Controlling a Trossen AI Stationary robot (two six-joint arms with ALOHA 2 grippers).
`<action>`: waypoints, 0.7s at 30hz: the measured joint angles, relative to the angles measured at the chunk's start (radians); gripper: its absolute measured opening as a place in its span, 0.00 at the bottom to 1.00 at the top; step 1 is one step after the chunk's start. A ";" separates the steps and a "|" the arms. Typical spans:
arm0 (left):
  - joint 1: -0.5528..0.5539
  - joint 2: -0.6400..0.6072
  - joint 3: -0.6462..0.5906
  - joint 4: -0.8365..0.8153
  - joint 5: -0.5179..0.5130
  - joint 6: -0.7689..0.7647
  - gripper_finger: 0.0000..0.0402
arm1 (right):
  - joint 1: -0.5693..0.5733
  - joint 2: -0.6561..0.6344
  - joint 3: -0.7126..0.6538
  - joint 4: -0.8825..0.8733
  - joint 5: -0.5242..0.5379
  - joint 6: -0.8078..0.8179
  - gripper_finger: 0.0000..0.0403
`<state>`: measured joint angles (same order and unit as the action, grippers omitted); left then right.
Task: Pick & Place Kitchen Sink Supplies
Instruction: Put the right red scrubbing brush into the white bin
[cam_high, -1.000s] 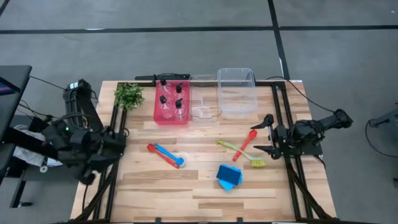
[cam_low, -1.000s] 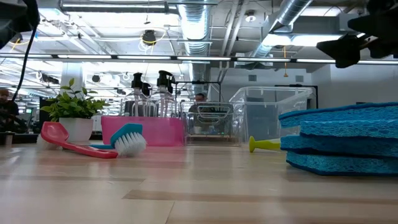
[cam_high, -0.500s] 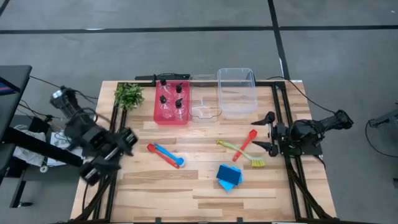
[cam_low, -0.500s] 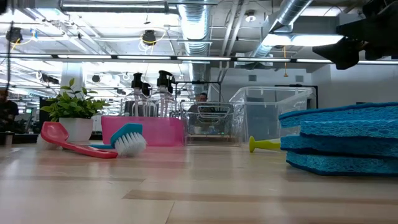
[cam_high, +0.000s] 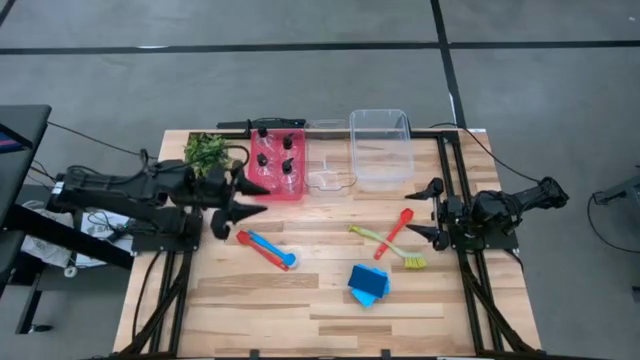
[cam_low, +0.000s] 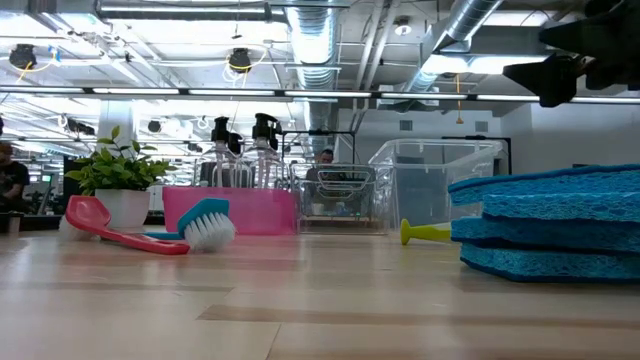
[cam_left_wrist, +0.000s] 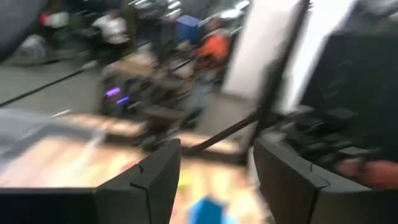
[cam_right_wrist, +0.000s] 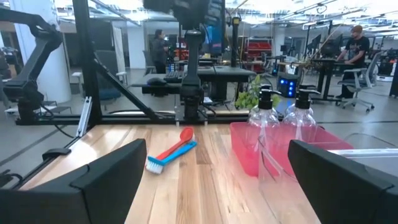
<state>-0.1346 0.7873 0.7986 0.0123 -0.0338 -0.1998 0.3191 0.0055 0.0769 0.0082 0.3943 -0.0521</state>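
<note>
Two clear bottles with black caps (cam_right_wrist: 280, 124) show in the right wrist view, and several stand in the red bin (cam_high: 275, 162) at the far side. A red utensil and a blue brush (cam_high: 266, 249) lie side by side on the table at left centre. A yellow-green brush (cam_high: 386, 246) and a red utensil (cam_high: 398, 228) lie crossed at right centre. Blue sponges (cam_high: 368, 284) are stacked nearer the front. My left gripper (cam_high: 256, 199) hovers open just in front of the red bin, pointing toward the table's right. My right gripper (cam_high: 428, 211) stands open at the right edge, pointing left.
A leafy plant (cam_high: 206, 150) stands at the far left corner. A small clear basket (cam_high: 328, 171) and a larger clear bin (cam_high: 380, 148) stand to the right of the red bin. Bare wood lies along the table's front. People and desks show in the room beyond.
My left arm has swung from beyond the table's left edge in over the table toward the right, sinking a little. Its gripper now points level toward the right, beside the red bin. The objects have kept still.
</note>
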 joint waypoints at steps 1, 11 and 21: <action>0.009 -0.013 0.000 -0.053 -0.030 0.007 0.51 | 0.000 0.000 0.000 0.000 0.000 0.000 0.96; -0.005 -0.112 -0.007 -0.448 -0.268 -0.050 0.51 | 0.000 0.000 0.000 0.000 -0.001 0.007 0.96; -0.028 -0.175 -0.068 -0.363 -0.276 -0.074 0.51 | -0.002 0.000 0.000 0.280 -0.003 0.483 0.96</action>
<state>-0.1626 0.6121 0.7305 -0.3506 -0.3101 -0.2742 0.3168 0.0051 0.0769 0.2887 0.3912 0.4309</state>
